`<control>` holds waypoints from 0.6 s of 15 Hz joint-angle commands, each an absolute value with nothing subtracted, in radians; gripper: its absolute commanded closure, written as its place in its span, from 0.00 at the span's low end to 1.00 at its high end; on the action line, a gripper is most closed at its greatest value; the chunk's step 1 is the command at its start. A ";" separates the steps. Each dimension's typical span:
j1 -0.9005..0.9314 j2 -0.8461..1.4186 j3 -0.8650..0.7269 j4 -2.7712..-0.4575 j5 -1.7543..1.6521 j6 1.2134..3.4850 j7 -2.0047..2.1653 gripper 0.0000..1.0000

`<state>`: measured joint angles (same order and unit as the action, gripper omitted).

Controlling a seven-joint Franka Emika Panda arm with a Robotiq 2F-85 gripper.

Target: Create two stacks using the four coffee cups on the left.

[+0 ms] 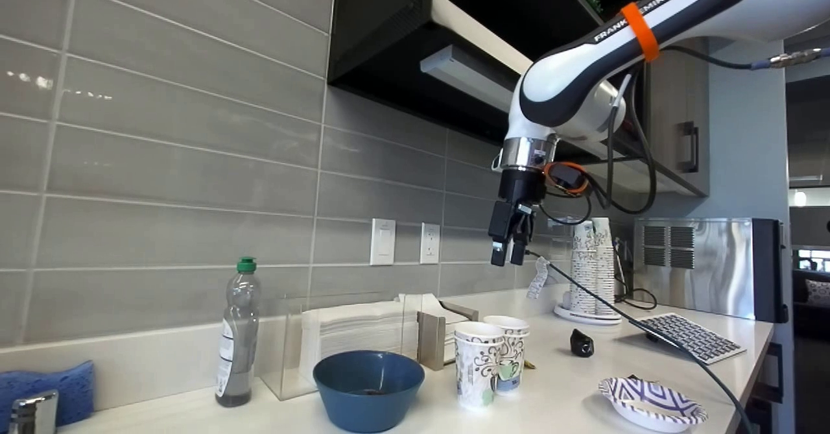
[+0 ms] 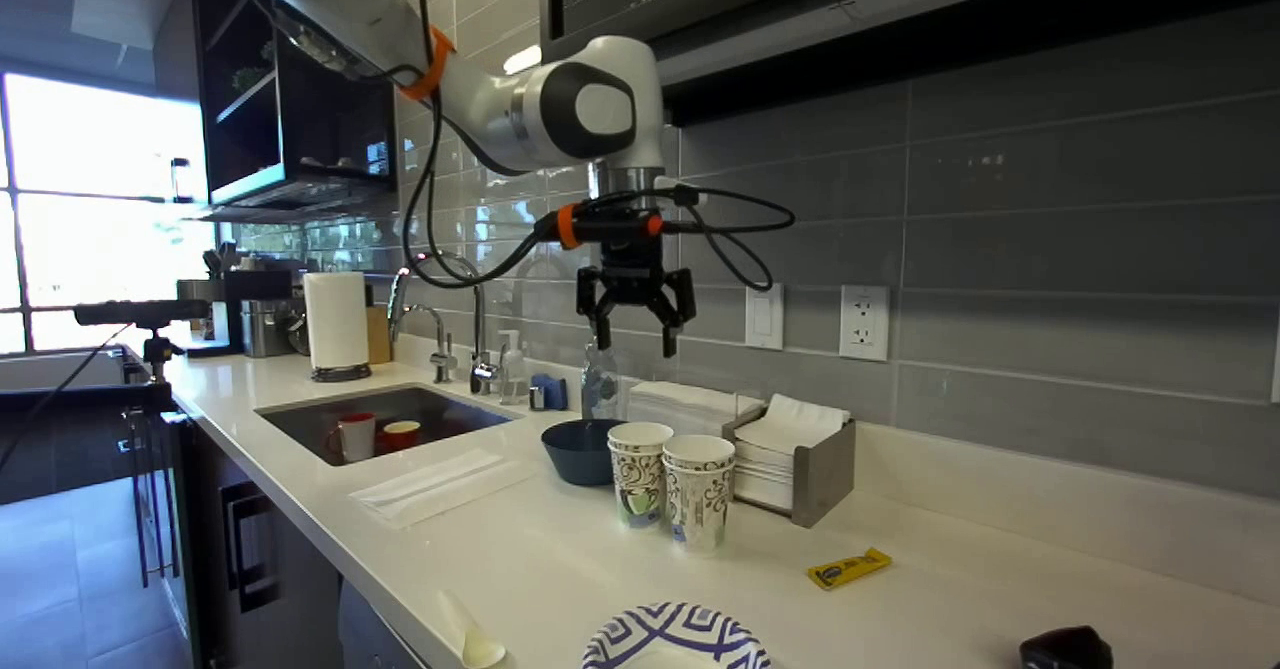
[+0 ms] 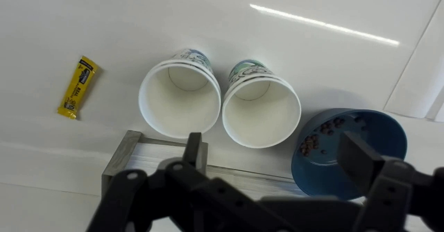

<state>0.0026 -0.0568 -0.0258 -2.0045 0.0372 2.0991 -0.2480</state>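
Beside the bowl (image 1: 368, 395), I see 2 upright stacks (image 2: 698, 499) of nested cups (image 2: 637, 479); higher than the bowl hangs my gripper (image 2: 636, 341), its 2 fingers (image 2: 669, 339) spread well apart.

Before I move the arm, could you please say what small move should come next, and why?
I'd probably just retract the fingers: they're open, empty and clear of both stacks, which stand upright side by side, each showing doubled rims, so the stacking looks done.
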 commanded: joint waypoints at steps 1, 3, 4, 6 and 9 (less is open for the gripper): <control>0.008 -0.202 -0.010 -2.221 0.039 2.291 -0.164 0.00; 0.006 -0.253 -0.002 -2.316 0.020 2.415 -0.115 0.00; 0.002 -0.272 0.003 -2.353 0.003 2.467 -0.087 0.00; -0.007 -0.298 0.013 -2.419 -0.029 2.558 -0.041 0.00; -0.012 -0.323 0.023 -2.485 -0.051 2.651 0.012 0.00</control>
